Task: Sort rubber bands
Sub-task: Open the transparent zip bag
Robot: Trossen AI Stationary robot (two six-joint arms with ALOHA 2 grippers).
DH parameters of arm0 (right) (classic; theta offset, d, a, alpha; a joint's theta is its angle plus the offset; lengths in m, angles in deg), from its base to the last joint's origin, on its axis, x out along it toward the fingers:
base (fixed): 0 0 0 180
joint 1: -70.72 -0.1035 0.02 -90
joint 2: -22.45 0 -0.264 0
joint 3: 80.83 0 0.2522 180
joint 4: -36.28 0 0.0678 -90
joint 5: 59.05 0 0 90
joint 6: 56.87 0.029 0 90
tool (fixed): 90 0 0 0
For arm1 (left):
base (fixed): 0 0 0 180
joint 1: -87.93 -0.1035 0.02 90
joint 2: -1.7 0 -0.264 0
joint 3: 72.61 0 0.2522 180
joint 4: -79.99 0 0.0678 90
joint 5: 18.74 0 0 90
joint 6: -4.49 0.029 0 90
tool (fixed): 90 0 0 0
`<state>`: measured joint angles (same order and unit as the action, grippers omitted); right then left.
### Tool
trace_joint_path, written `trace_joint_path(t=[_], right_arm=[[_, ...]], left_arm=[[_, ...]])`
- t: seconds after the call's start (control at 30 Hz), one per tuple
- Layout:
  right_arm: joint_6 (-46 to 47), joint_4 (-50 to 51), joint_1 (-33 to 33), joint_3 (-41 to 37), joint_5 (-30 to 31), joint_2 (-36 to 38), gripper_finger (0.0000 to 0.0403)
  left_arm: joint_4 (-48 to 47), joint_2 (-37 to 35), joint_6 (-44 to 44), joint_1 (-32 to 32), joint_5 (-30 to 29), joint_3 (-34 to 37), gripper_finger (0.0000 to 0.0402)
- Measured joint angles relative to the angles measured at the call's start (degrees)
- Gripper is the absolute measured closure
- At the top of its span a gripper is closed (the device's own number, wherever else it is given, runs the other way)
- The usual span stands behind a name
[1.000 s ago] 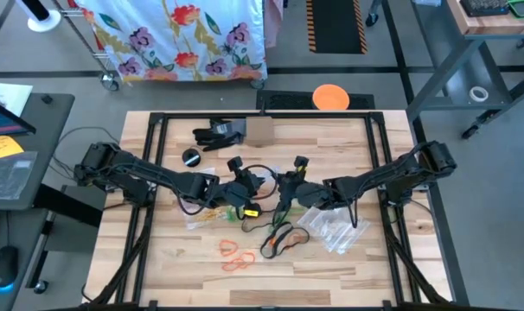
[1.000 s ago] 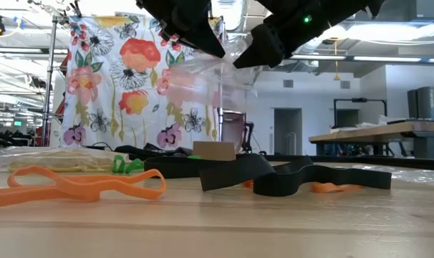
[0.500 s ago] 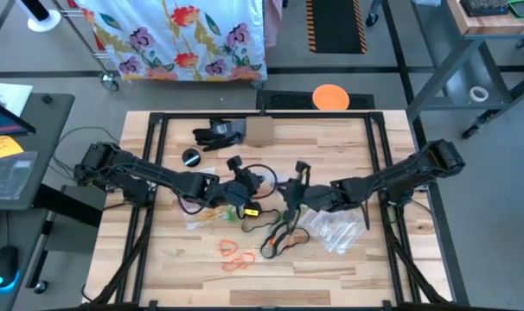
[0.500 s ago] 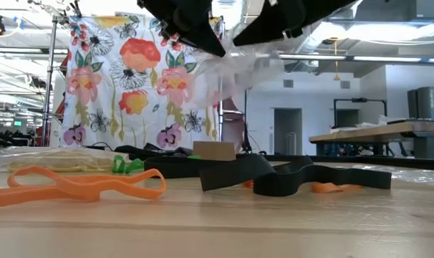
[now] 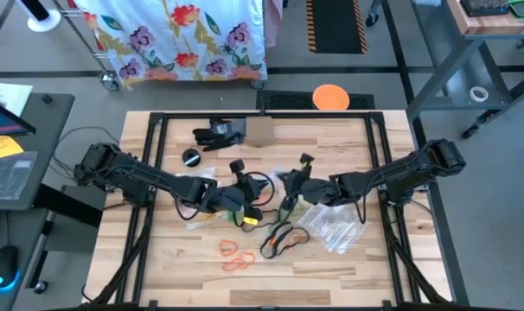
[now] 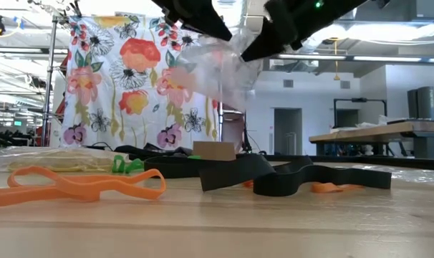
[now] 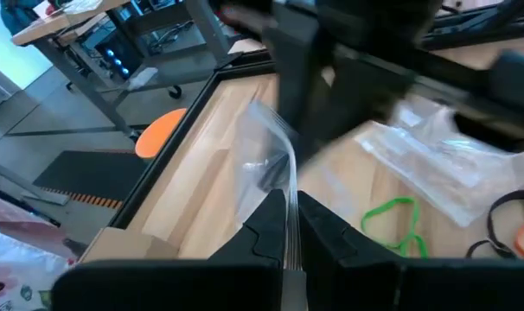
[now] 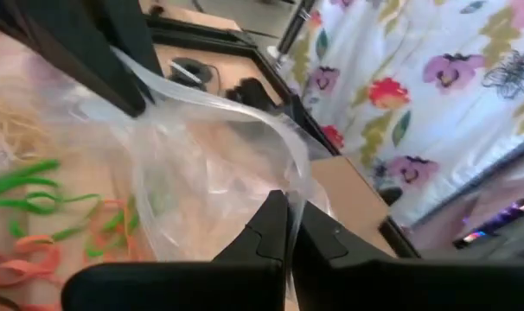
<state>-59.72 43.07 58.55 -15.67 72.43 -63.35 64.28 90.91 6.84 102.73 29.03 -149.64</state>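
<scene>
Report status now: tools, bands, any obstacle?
Left tool and right tool shut on clear bag, held above table. Bands loose on table, unsorted. Nothing in the way.

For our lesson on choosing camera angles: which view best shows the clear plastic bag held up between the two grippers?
The right wrist view: the clear bag fills it, pinched shut by the right gripper. The left wrist view shows only the edge in the left gripper. The low view shows it hanging above the table; the high view barely shows it.

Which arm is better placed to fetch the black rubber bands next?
Right, probably: the black rubber bands lie nearer the right gripper. But both it and the left gripper grip the clear bag.
</scene>
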Motion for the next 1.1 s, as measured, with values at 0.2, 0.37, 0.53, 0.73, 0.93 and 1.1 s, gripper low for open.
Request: trace_joint_path(t=[0.2, 0.37, 0.53, 0.73, 0.93, 1.1], right_arm=[[-0.62, -2.69, -0.53, -0.02, -9.98, -0.02, 0.0403], [-0.62, -2.21, -0.37, -0.02, -2.55, -0.02, 0.0403], [-0.58, -0.30, 0.31, -0.02, -10.79, -0.02, 0.0403], [5.55, 9.83, 0.18, 3.58, -10.89, -0.02, 0.0403], [12.31, 16.21, 0.21, 5.78, -10.87, -0.02, 0.0403], [16.54, 22.37, 0.54, 6.63, -10.83, -0.02, 0.0403]], left_arm=[[0.22, 0.00, -0.11, -0.12, 0.65, 0.00, 0.0393], [1.37, 0.00, 0.50, 0.01, 2.84, 0.00, 0.0393], [1.53, 0.00, 1.33, 0.05, 5.99, 0.00, 0.0393], [-2.24, 0.00, 2.94, 0.03, 4.80, -0.02, 0.0379], [-4.57, 0.00, 3.23, 0.05, 5.91, -0.02, 0.0322], [-1.23, 0.00, 3.26, 0.78, 4.95, -0.02, 0.0261]])
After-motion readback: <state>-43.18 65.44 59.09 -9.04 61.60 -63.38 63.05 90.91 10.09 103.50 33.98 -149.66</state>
